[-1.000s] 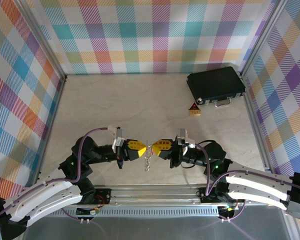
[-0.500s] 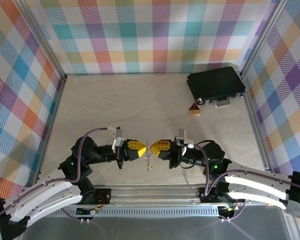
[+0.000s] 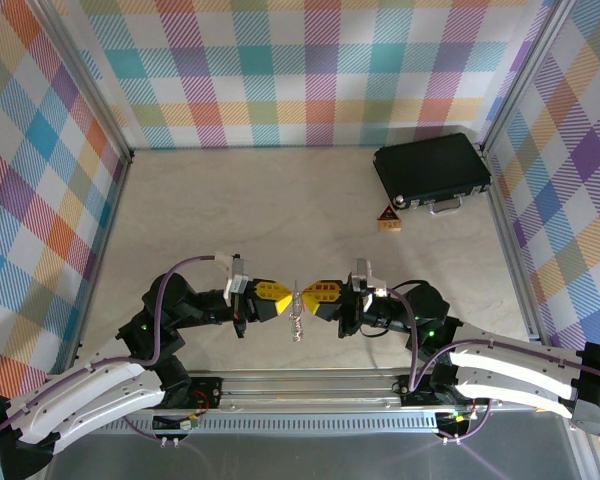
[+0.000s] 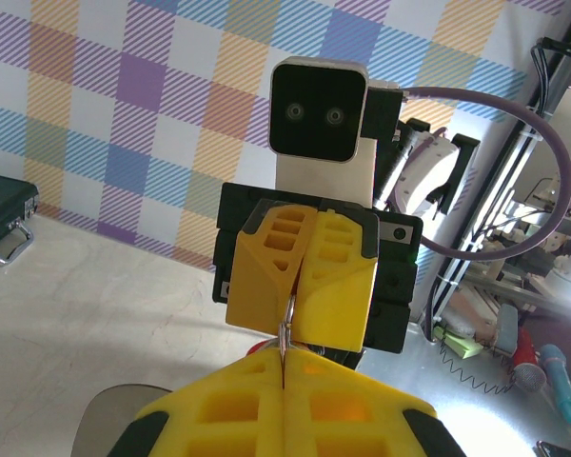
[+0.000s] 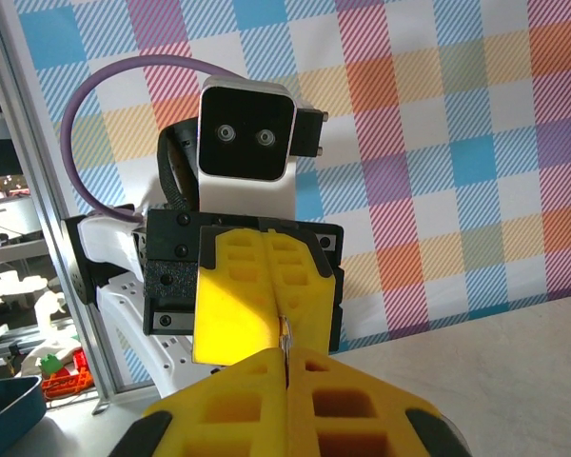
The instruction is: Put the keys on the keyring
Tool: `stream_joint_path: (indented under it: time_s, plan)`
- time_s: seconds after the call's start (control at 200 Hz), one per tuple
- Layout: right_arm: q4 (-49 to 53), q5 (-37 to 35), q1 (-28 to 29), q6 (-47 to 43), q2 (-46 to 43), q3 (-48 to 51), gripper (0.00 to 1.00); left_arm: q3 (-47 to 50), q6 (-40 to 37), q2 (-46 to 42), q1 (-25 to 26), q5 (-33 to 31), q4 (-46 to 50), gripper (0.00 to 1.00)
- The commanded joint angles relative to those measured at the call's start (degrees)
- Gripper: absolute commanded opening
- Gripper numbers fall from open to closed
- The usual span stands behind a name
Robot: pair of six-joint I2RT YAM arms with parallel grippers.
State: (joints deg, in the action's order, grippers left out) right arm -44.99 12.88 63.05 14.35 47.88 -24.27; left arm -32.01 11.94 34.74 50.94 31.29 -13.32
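Above the near middle of the pale desk (image 3: 280, 210), the yellow-fingered left hand (image 3: 278, 299) and yellow-fingered right hand (image 3: 313, 295) meet tip to tip. Both are pinched tight on the silvery metal keyring (image 3: 296, 318), which dangles between them.

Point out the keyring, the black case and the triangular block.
keyring (image 3: 296, 318), top external view, middle of the hanging loop
black case (image 3: 432, 168), top external view, centre of its lid
triangular block (image 3: 388, 219), top external view, centre of its face

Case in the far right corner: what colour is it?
The case is black, with a silvery latch; the top view shows it best.
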Motion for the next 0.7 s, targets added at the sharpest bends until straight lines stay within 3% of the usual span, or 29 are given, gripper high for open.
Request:
stream_joint_path:
  time_s: [0.0,0.695]
  plan:
    - [-0.9,1.4,0.3,0.1,0.3,-1.5,0.00,0.0,-1.0,-0.7,0.7,1.0,-1.0,0.00]
    - [0.9,5.0,0.3,-1.4,1.0,-2.7,0.00,-1.7,-1.8,-0.8,0.7,1.5,2.7,0.00]
